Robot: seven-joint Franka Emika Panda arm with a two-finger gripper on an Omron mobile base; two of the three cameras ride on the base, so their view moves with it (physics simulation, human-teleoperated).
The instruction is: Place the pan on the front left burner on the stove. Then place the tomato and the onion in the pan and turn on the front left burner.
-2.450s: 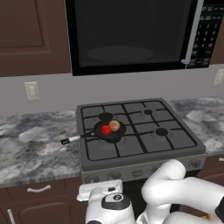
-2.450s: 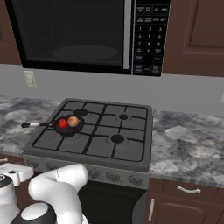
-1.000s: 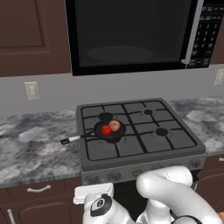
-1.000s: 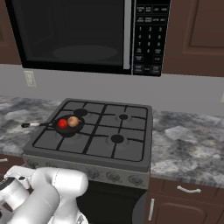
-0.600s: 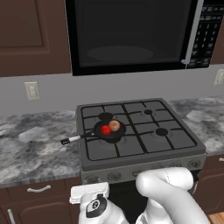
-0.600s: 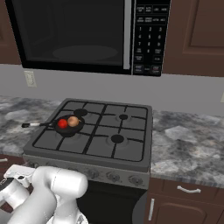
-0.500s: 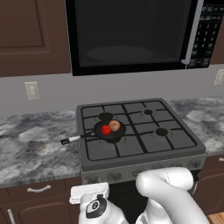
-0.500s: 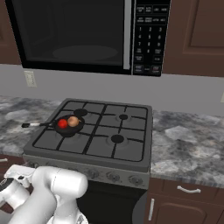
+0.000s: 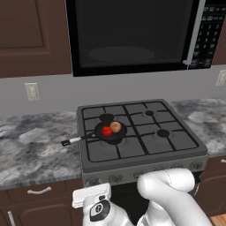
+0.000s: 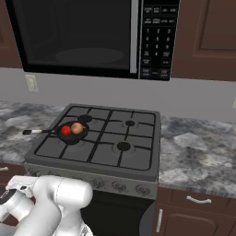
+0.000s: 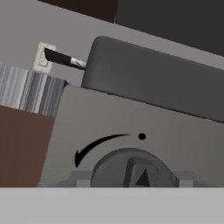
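**Closing on the front-left burner knob**

Reaching low at the stove's (image 9: pixel 141 132) front edge, the gripper faces a round knob (image 11: pixel 133 170) with a curved arrow above it. Its fingers are spread, not pinching. The pan (image 9: pixel 110 131) sits on the front left burner, holding tomato (image 9: pixel 107 131) and onion (image 9: pixel 115 126). Centring the fingers across the knob's ridge before twisting along the arrow would likely prevent slipping.

Stove (image 11: pixel 144 127) front panel filling close-up; round knob (image 11: pixel 133 170) sitting low centre under a curved arrow (image 11: pixel 94 146) and dot; pan (image 11: pixel 65 60) handle poking out upper left.
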